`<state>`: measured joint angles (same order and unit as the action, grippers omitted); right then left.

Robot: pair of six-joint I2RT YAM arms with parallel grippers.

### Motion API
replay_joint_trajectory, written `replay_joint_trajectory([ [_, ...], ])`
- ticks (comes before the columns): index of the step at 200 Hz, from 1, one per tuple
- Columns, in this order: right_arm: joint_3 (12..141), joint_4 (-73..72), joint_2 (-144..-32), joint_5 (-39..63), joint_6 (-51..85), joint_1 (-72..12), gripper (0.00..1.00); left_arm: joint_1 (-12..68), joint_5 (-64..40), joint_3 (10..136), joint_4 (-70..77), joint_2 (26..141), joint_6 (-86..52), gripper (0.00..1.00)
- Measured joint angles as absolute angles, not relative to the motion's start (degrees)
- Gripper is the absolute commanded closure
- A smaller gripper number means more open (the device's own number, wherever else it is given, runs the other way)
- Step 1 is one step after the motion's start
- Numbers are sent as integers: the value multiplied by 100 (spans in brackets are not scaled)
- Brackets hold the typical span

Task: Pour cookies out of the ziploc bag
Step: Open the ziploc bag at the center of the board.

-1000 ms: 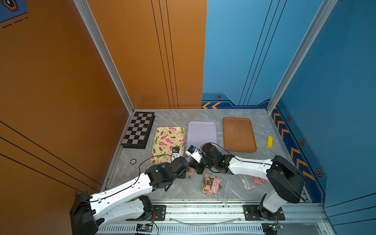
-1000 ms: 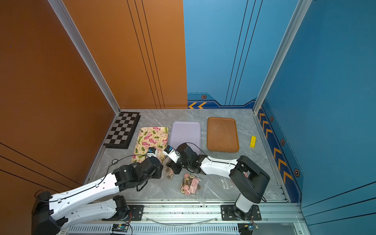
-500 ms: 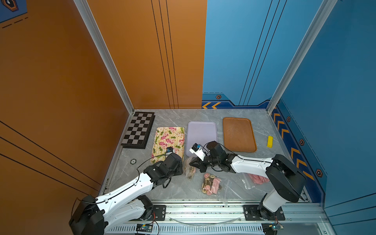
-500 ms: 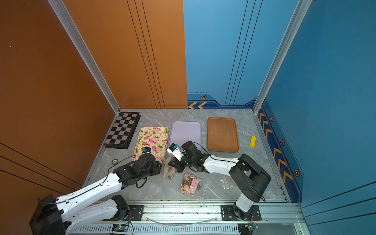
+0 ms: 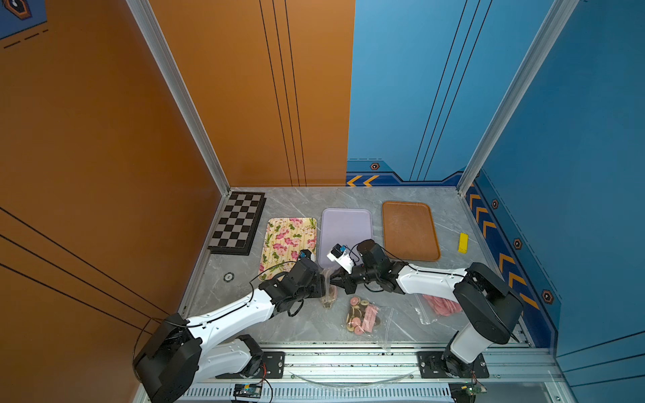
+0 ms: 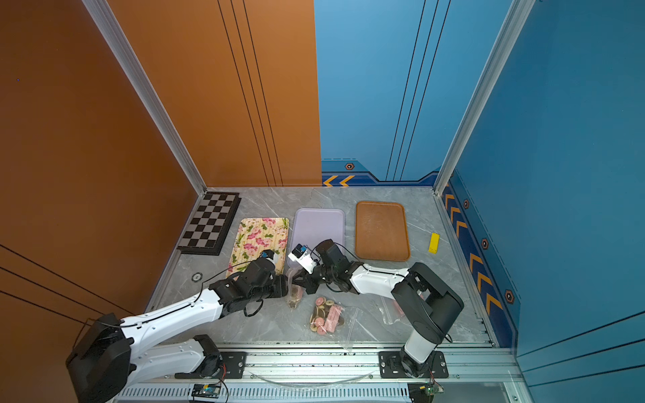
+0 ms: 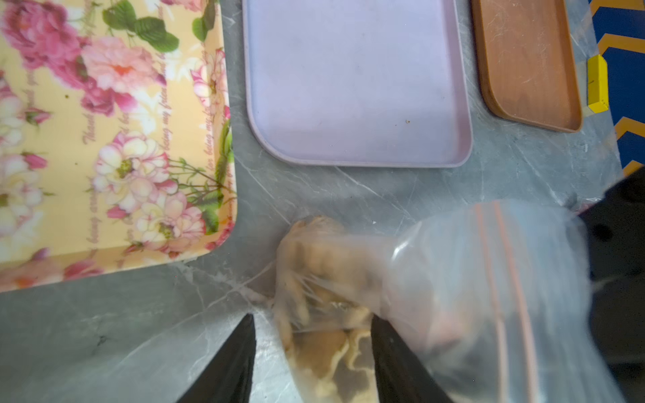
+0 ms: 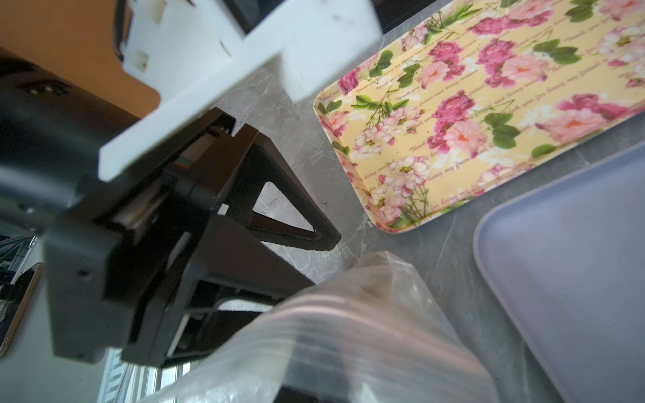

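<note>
A small clear ziploc bag (image 5: 330, 292) (image 6: 294, 296) hangs between my two grippers, just in front of the trays. Tan and brown cookies (image 7: 321, 258) fill its lower end. My right gripper (image 5: 335, 279) (image 6: 297, 279) is shut on the bag's zip edge and holds it up. In the right wrist view the bag (image 8: 349, 331) covers those jaws. My left gripper (image 5: 323, 288) (image 7: 312, 349) is open around the bag's (image 7: 471, 279) bottom. One of its fingers (image 7: 394, 359) touches the plastic. The other finger (image 7: 230, 359) stands apart from it.
Behind the grippers lie a floral tray (image 5: 289, 237), a lilac tray (image 5: 345, 223) and a brown tray (image 5: 408, 230). A chessboard (image 5: 239, 223) is at the back left, a yellow block (image 5: 462, 242) at the right. Another bag of cookies (image 5: 363, 315) and a bag of pink pieces (image 5: 439, 305) lie near the front.
The left gripper has shifted so that its jaws now stand around the bag's lower end, slightly wider than before. The right gripper kept its hold and stayed almost in place.
</note>
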<state>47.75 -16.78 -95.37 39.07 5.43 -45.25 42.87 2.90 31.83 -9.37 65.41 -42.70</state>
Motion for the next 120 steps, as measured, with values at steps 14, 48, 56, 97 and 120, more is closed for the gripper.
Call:
replay_joint_trajectory([
  [14, 4766, -1723, -9539, 3997, 593, -4475, 100, 4309, 290, 3109, -829, 6423, -4270, 46],
  [48, 4606, -2071, -9548, 4340, 799, -4283, 100, 4320, 207, 2895, -410, 6222, -4274, 45],
  [56, 4582, -2143, -9561, 4383, 829, -4263, 100, 4324, 193, 2847, -327, 6200, -4274, 45],
  [97, 4567, -2270, -9684, 4578, 954, -4167, 100, 4324, 143, 2716, -14, 6265, -4294, 46],
  [120, 4521, -2344, -9697, 4661, 1017, -4104, 100, 4329, 113, 2714, 45, 6274, -4289, 46],
])
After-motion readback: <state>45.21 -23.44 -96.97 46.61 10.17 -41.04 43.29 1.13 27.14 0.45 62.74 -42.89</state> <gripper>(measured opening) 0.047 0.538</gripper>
